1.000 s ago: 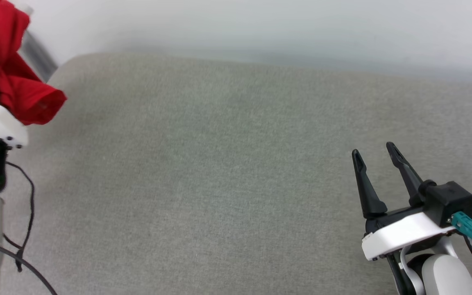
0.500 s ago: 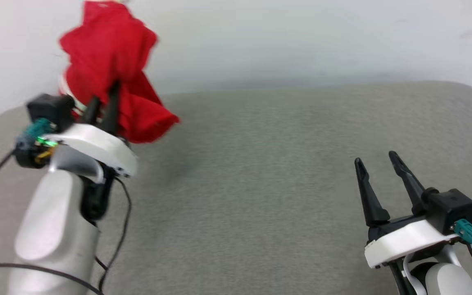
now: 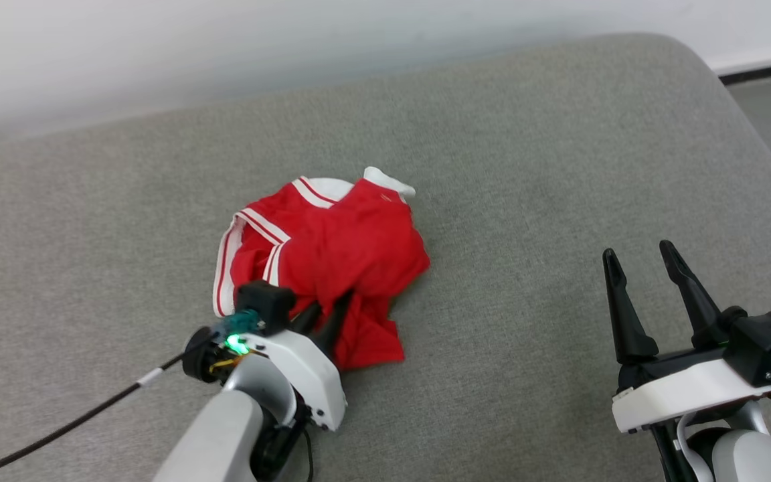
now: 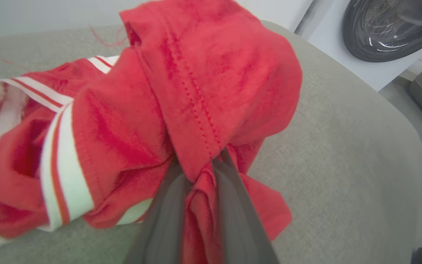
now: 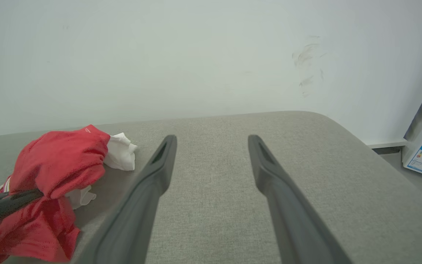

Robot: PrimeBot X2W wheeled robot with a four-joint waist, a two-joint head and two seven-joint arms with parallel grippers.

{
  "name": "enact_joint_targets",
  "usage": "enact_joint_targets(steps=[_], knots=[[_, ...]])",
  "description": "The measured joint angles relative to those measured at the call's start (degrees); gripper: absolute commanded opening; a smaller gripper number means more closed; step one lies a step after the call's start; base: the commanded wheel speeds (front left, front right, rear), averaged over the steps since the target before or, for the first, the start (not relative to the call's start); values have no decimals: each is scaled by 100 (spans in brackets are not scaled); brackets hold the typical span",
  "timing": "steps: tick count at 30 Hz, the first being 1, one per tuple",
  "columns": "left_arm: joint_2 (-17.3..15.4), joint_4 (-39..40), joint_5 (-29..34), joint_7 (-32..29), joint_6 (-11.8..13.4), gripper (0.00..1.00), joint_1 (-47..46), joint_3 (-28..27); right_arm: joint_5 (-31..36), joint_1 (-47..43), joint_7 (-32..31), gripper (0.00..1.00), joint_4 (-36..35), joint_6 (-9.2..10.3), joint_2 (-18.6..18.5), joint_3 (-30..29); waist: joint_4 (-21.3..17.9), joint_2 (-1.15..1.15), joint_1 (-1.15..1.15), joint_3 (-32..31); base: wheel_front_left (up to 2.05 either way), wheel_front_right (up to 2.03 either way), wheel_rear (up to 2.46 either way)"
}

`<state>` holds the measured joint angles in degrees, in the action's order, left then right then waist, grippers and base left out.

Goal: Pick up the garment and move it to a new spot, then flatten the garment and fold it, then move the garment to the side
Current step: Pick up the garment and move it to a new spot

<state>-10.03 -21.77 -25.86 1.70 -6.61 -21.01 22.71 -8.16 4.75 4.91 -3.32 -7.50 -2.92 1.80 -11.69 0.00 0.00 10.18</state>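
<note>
Two entries | left end effector clamps garment | right end effector spread wide

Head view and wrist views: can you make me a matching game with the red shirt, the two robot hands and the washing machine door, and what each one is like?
Things:
1. garment
2. left gripper
3. right gripper
4. washer door

States:
A. open, holding nothing
B. crumpled on the grey cushion
C. shut on red cloth
D. round and dark

Pairs: 1-B, 2-C, 3-A, 4-D
</note>
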Motion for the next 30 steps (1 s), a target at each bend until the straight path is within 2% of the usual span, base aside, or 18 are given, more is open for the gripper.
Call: enact_joint_targets(steps=[3, 4, 5, 6, 9, 17, 23, 30], knots=[[23, -92, 63, -54, -24, 0, 68, 264, -21, 41, 64, 100, 37, 0, 1, 4, -67, 0, 0, 207, 0, 0, 0], [27, -110, 65, -57, -30, 25, 72, 323, -31, 67, 69, 100, 58, 0, 0, 5, -73, 0, 0, 259, 0, 0, 0], [26, -113, 70, -59, -37, 87, 73, 367, -31, 87, 73, 100, 79, 0, 1, 15, -69, 0, 0, 295, 0, 0, 0], [16, -112, 118, -54, -38, 100, 71, 416, -30, 97, 105, 100, 102, 0, 1, 16, -47, 0, 1, 310, 0, 0, 0], [-1, -11, 237, 135, -31, 100, 66, 466, -14, 135, 119, 100, 167, 0, 1, 21, 54, 0, 1, 267, 0, 0, 0], [86, 628, 325, 1049, 455, 100, 253, 172, 68, 53, 56, 100, 259, 0, 1, -7, 365, 0, 0, -178, 0, 0, 0], [68, 1010, 393, 1268, 847, 100, 563, -186, 153, -103, -100, 100, 208, 0, 2, -34, 695, 0, 0, -528, 0, 0, 0], [-152, 1218, 356, 1319, 1127, 100, 1167, -743, 177, -335, -296, 100, 112, 0, 2, -60, 1003, 0, 0, -880, 0, 0, 0]])
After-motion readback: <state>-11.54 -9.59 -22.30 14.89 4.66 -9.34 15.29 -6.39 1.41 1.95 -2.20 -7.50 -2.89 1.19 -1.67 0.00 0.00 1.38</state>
